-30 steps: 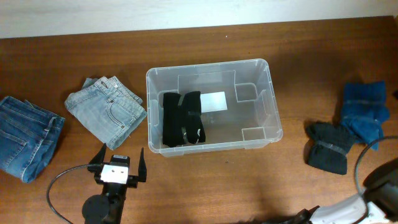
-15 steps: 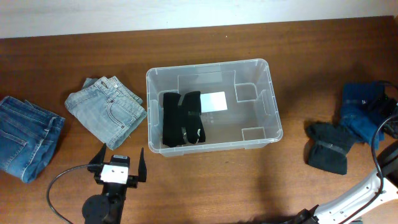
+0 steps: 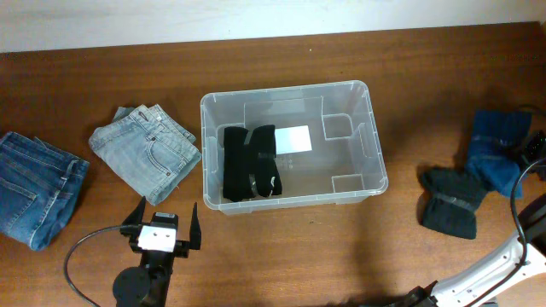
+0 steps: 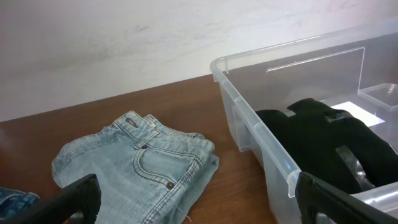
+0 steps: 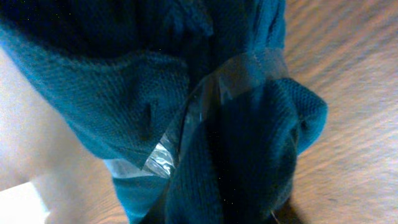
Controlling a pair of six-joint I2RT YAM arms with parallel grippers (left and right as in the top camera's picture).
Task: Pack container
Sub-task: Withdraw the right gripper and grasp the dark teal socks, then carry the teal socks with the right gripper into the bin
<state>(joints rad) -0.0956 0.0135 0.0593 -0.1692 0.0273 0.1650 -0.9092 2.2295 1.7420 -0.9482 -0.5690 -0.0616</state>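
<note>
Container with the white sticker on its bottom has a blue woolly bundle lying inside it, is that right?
Not quite. The bundle inside the container is black, not blue. The overhead view shows the black bundle lying beside the white label. The blue woolly bundle is outside the container, over on the right.

Soft, even room light falls on the wooden table (image 3: 426, 94), leaving only faint shadows beside the clear container (image 3: 287, 91), whose rim carries a mild sheen. At the right wrist, a teal knit bundle (image 5: 124, 93) fills the frame, dim and slightly blurred, its tape (image 5: 186, 118) glinting.
</note>
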